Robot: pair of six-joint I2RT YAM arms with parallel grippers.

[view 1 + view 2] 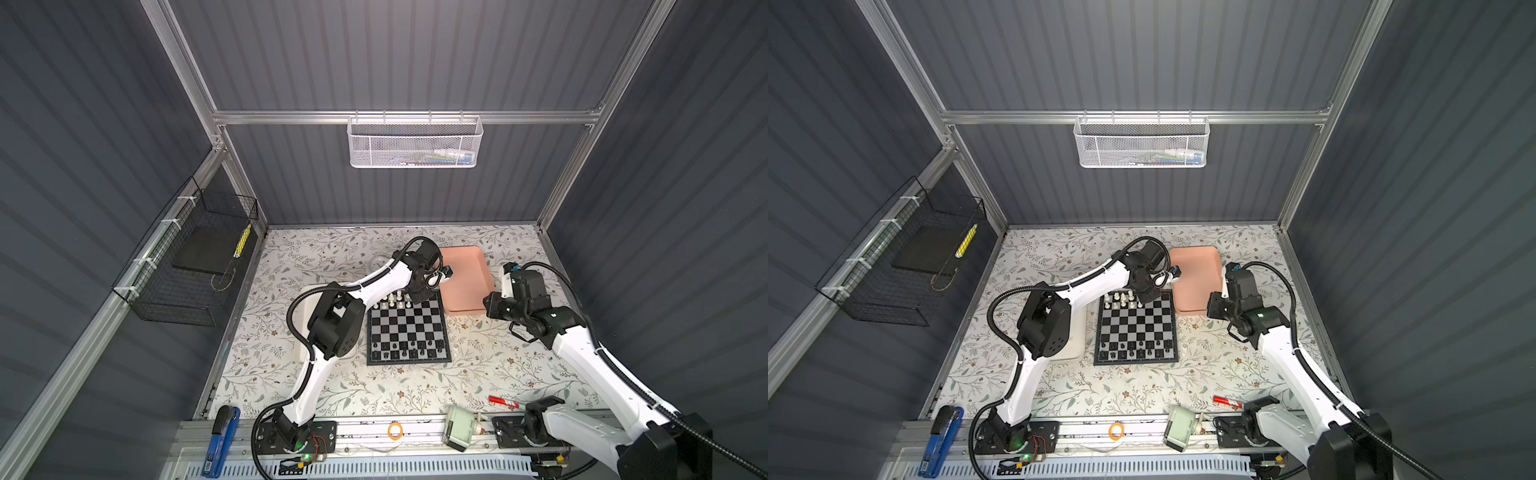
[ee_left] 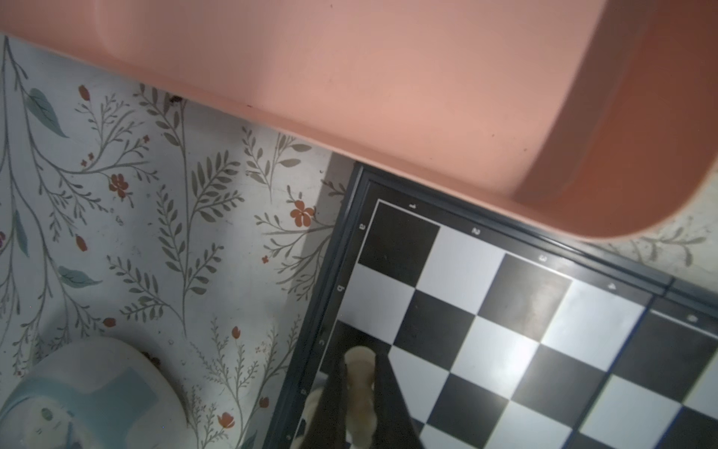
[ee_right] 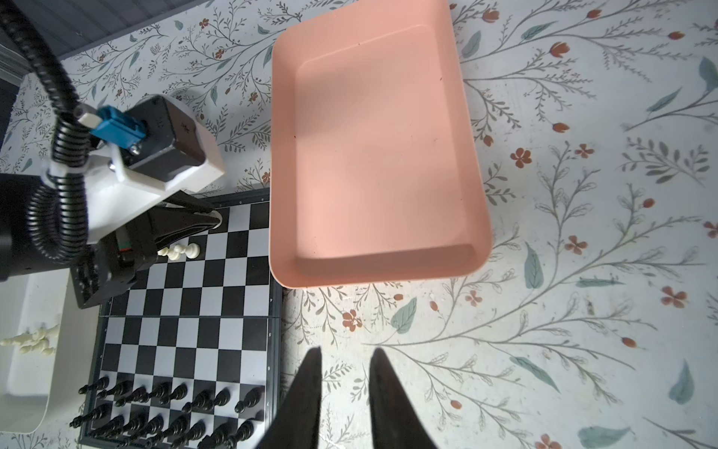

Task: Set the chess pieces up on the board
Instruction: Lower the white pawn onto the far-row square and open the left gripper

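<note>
The board (image 1: 409, 328) lies mid-table, also in the right wrist view (image 3: 194, 303). Black chess pieces (image 1: 409, 349) fill its two near rows. A few cream-white ones (image 1: 392, 300) stand at the far edge. My left gripper (image 1: 419, 297) hangs over the far row near the right corner, shut on a cream-white piece (image 2: 359, 373) just above a dark square by the border. More white pieces (image 3: 33, 340) lie in the white tray (image 3: 58, 350) left of the board. My right gripper (image 3: 347, 352) hovers open and empty over the tablecloth, right of the board.
An empty pink tray (image 1: 465, 278) touches the board's far right corner. A white bowl (image 1: 378, 262) sits behind the board. A red marker (image 1: 503, 402), a green-white device (image 1: 459, 428) and an orange ring (image 1: 395, 430) lie along the front rail.
</note>
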